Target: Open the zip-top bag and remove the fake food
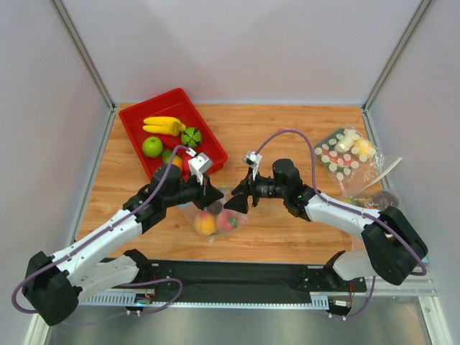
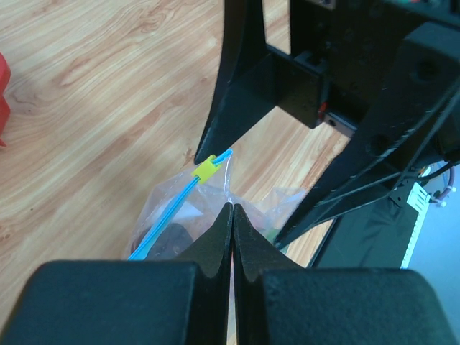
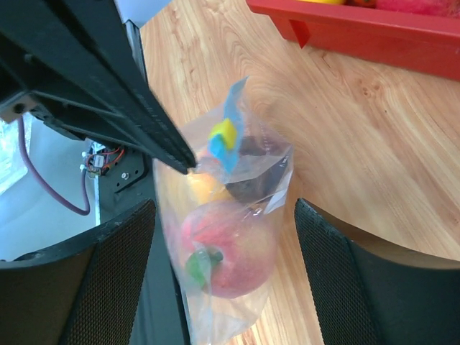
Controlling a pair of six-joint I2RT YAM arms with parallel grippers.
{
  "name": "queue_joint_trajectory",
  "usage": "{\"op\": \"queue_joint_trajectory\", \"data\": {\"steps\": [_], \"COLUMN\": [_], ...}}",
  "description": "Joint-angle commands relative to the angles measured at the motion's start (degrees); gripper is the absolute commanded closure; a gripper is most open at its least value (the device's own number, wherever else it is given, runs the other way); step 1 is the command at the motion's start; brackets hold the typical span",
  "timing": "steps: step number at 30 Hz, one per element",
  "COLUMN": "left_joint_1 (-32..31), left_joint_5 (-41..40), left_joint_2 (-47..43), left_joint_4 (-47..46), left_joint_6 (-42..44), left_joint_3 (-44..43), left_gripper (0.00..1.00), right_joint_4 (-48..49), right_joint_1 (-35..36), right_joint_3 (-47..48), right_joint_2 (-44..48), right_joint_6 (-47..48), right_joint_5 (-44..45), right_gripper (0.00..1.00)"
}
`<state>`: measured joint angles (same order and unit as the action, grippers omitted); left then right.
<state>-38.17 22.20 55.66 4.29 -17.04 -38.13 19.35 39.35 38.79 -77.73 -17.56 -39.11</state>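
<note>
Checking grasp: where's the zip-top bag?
Top view: zip-top bag sits near-centre on the table, below the red tray, pinched by the left gripper, right gripper open around it.

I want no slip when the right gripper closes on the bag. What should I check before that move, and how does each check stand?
1. Left gripper shut on the zip-top bag: ok.
2. Right gripper open, bag top between its fingers: ok.
3. Yellow slider in view and uncovered: ok.
4. Slider lined up with the right fingertips: cannot tell.
5. Blue zip strip parted: cannot tell.
6. Fake food inside the bag: ok.
</note>
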Motion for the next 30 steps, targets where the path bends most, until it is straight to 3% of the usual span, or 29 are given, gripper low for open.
{"op": "queue_joint_trajectory", "data": {"steps": [1,8,11,17,18,20,21,22,25,28,30], "left_joint_1": [-0.32,-0.41,-0.5,-0.59,-0.59,-0.59,-0.59,-0.59,-0.59,-0.59,-0.5], "left_joint_5": [1.44,4.43,5.31,4.96,4.96,4.7,4.26,3.3,0.67,-0.75,-0.84], "left_joint_2": [-1.78,-0.82,-0.2,0.68,1.03,1.21,1.12,0.86,-0.64,-2.39,-3.53], "left_joint_4": [-3.24,-6.23,-7.19,-8.42,-8.43,-7.03,-6.24,-5.36,-2.37,-0.43,0.36], "left_joint_6": [0.07,-0.72,-0.8,-1.07,-0.98,-0.28,0.33,0.69,2.44,3.76,4.2], "left_joint_3": [0.33,1.22,1.48,1.83,1.74,1.22,0.43,0.08,-1.07,-1.86,-2.3], "left_gripper": [1.0,1.0,1.0,1.0,1.0,0.99,0.94,0.79,0.51,0.41,0.4], "right_joint_4": [4.11,4.64,5.95,10.26,10.7,12.11,12.2,12.02,11.24,10.53,10.18], "right_joint_1": [0.28,0.37,0.46,1.25,1.34,1.34,1.25,1.25,1.25,1.25,1.25], "right_joint_3": [2.61,3.75,3.67,2.96,2.79,1.74,1.38,1.21,0.33,-0.2,-0.55], "right_joint_2": [-1.8,-4.35,-4.97,-5.32,-5.06,-4.36,-4.18,-3.57,-2.52,-1.64,-1.02], "right_joint_6": [0.69,1.48,1.04,-0.37,-0.45,-0.72,-0.46,-0.02,0.6,0.51,0.25], "right_joint_5": [-0.61,-0.7,-1.84,-5.44,-5.62,-5.8,-5.97,-5.97,-6.59,-8.69,-10.36], "right_gripper": [0.2,0.22,0.35,0.82,0.97,1.0,1.0,1.0,1.0,1.0,1.0]}}
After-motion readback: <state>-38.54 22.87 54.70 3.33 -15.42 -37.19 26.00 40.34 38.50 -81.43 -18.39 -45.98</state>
